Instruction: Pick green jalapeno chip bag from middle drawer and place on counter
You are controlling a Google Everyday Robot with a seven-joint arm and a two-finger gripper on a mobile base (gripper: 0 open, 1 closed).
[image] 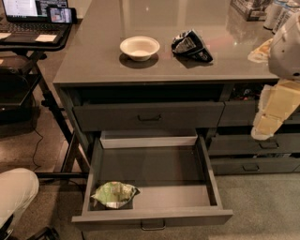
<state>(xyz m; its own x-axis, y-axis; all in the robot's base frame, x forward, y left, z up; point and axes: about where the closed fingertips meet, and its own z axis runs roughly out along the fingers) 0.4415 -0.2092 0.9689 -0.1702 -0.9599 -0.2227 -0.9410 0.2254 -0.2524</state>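
The green jalapeno chip bag point(115, 194) lies wrinkled in the front left corner of the open middle drawer point(154, 218), which is pulled out wide below the counter point(98, 56). The rest of the drawer floor is bare. My gripper point(268, 123) hangs at the right edge of the view, in front of the right-hand drawers. It is higher than the counter top, well right of and above the bag, and holds nothing that I can see.
A white bowl point(139, 48) and a black-and-white snack bag point(191, 46) sit on the counter, with cans and a box point(262, 9) at the back right. A black desk with a laptop point(33, 18) stands at the left. A white object point(14, 194) is at the bottom left.
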